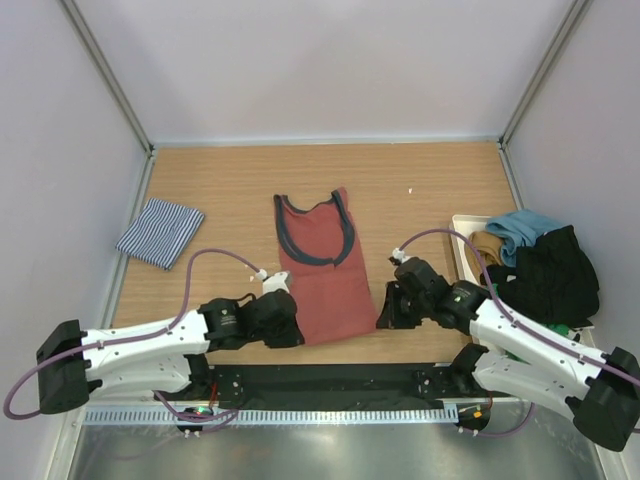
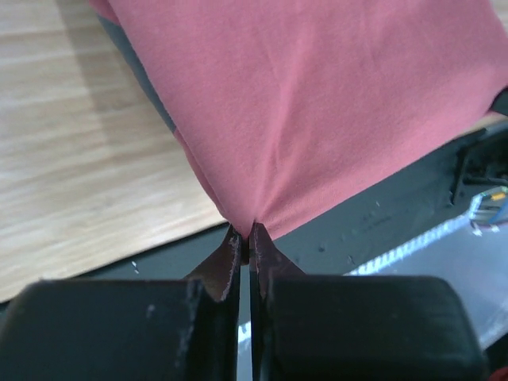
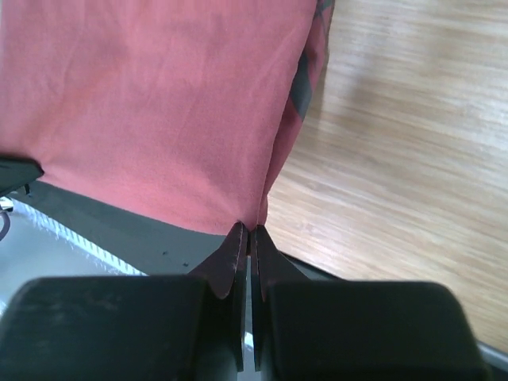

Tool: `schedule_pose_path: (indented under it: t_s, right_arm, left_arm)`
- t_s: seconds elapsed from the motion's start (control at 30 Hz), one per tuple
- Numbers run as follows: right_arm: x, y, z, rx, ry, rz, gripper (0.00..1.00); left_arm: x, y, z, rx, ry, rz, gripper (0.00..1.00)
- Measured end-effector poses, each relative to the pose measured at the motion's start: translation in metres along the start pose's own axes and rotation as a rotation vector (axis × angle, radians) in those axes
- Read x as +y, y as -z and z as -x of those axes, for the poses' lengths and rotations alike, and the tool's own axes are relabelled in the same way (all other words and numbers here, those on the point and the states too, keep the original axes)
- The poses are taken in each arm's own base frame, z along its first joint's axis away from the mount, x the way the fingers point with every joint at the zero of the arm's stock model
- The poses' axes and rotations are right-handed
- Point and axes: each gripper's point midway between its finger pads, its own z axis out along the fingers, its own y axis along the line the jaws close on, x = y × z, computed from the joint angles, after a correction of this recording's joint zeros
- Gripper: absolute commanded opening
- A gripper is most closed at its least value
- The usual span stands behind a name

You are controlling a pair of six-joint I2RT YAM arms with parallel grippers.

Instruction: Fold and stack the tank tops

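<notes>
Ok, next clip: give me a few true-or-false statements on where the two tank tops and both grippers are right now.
1. The left gripper is shut on a near corner of the rust-red tank top. True.
2. The right gripper hangs open over the bin. False: it is shut on the red top's other near corner.
3. The striped tank top lies folded at the left of the table, apart from the red one. True.
4. The bin is empty. False: it holds a heap of clothes.
5. The red top's neckline lies at the near end. False: it lies at the far end, and the hem is near.
</notes>
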Motion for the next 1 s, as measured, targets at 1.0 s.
schedule_pose_path:
  t_s: [1.0]
  right_arm:
    - [0.036,0.047,0.091,-0.199,0.101,-0.121,0.02]
  left_arm:
    - [-0.038,0.051,0.026,-0.086,0.162,-0.089,0.04]
